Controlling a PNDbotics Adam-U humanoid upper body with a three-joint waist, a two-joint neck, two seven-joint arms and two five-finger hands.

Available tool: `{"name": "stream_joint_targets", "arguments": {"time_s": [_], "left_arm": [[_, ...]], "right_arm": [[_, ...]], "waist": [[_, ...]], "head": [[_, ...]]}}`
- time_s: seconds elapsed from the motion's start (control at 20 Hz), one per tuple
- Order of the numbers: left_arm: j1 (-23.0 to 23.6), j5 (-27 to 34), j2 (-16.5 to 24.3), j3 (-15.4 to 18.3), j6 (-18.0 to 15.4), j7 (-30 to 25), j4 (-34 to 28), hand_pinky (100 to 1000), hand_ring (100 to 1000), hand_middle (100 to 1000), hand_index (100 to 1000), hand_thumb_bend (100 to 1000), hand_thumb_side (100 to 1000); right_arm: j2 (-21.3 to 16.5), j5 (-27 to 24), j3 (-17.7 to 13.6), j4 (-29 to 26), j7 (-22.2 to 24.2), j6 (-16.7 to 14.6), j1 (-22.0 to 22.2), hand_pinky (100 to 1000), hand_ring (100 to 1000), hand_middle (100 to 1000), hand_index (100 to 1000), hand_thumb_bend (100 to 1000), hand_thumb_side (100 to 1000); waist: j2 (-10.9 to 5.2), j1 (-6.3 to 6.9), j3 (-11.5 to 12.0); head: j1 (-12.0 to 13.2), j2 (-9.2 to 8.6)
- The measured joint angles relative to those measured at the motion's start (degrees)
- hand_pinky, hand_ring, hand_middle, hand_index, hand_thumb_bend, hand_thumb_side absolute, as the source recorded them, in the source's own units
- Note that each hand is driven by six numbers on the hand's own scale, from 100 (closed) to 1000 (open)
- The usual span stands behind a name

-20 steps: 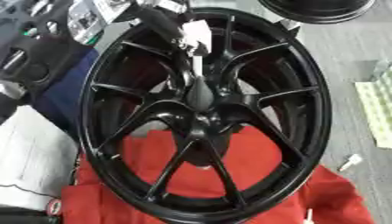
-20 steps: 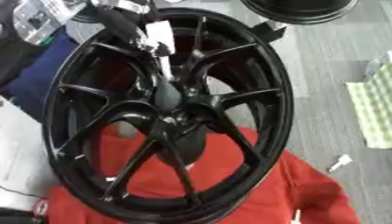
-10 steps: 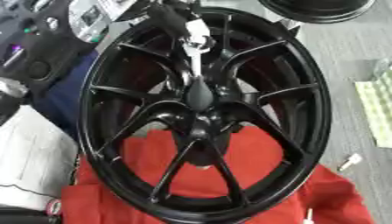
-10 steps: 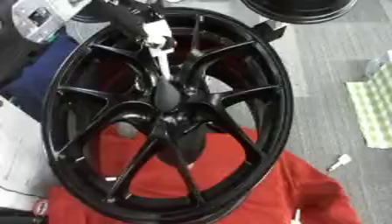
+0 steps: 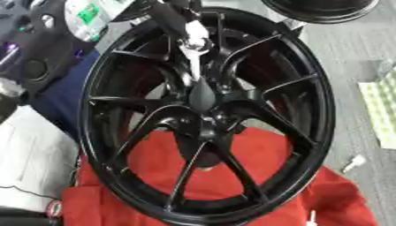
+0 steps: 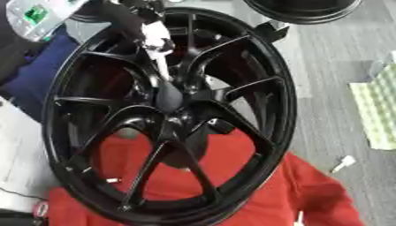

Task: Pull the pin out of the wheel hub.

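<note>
Pin [image 5: 195,62], pale slim rod, stands just behind dark grey cone in centre of black wheel hub [image 5: 203,100], long axis running up toward far-left. Left hand [image 5: 179,21] reaches in from far-left, fingers closed round pin's outer end w/ silver tip. Pull path, by judgement: along pin axis, away from centre. Right hand not visible. Wheel rests on red cloth [image 5: 255,190], grey floor [image 5: 356,48] at right.

Black hand [image 5: 172,17], white and silver fittings at tip.
</note>
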Motion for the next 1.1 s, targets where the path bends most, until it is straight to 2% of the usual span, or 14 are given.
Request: {"name": "stream_joint_targets", "arguments": {"time_s": [0.2, 0.5, 0.55, 0.8, 0.9, 1.1], "left_arm": [[0.0, -0.3, 0.1, 0.0, -0.2, -0.8, -0.1, 650, 444, 201, 499, 149, 222], [0.0, -0.3, 0.4, -0.1, -0.6, -1.1, -0.2, 650, 444, 201, 499, 149, 222], [0.0, -0.3, 0.4, -0.1, -0.6, -1.1, -0.2, 640, 392, 148, 407, 211, 224], [0.1, 0.6, 1.3, -0.4, -2.1, -1.2, -1.0, 632, 385, 166, 409, 265, 217], [0.2, 1.1, 1.8, -0.5, -2.8, -1.2, -1.5, 631, 368, 147, 394, 310, 209], [0.6, 1.9, 2.7, -0.7, -3.7, -1.2, -3.0, 632, 331, 101, 394, 317, 212]], "right_arm": [[0.0, 0.0, 0.0, 0.0, 0.0, 0.0, 0.0, 711, 548, 497, 644, 100, 330], [0.1, 0.1, -0.3, 0.0, 0.0, 0.0, 0.0, 711, 548, 497, 644, 100, 330], [0.1, 0.1, -0.3, 0.0, 0.0, 0.0, 0.0, 712, 548, 497, 643, 100, 344], [0.4, 0.1, -0.3, 0.0, 0.0, 0.0, 0.0, 712, 548, 497, 643, 100, 353], [0.5, 0.1, -0.3, 0.0, 0.0, 0.0, 0.0, 712, 548, 497, 643, 100, 355], [0.5, 0.2, -0.4, 0.0, 0.0, 0.0, 0.0, 713, 548, 498, 643, 100, 360]], "waist": [[0.0, -0.1, 0.0], [0.0, -0.1, 0.0], [0.0, -0.11, 0.0], [0.0, -0.47, 0.0], [0.0, -0.54, 0.1], [0.0, -0.59, 0.1]], "head": [[0.1, 0.0], [0.3, 0.0], [0.3, 0.0], [0.4, 0.0], [0.4, 0.0], [0.4, 0.0]]}}
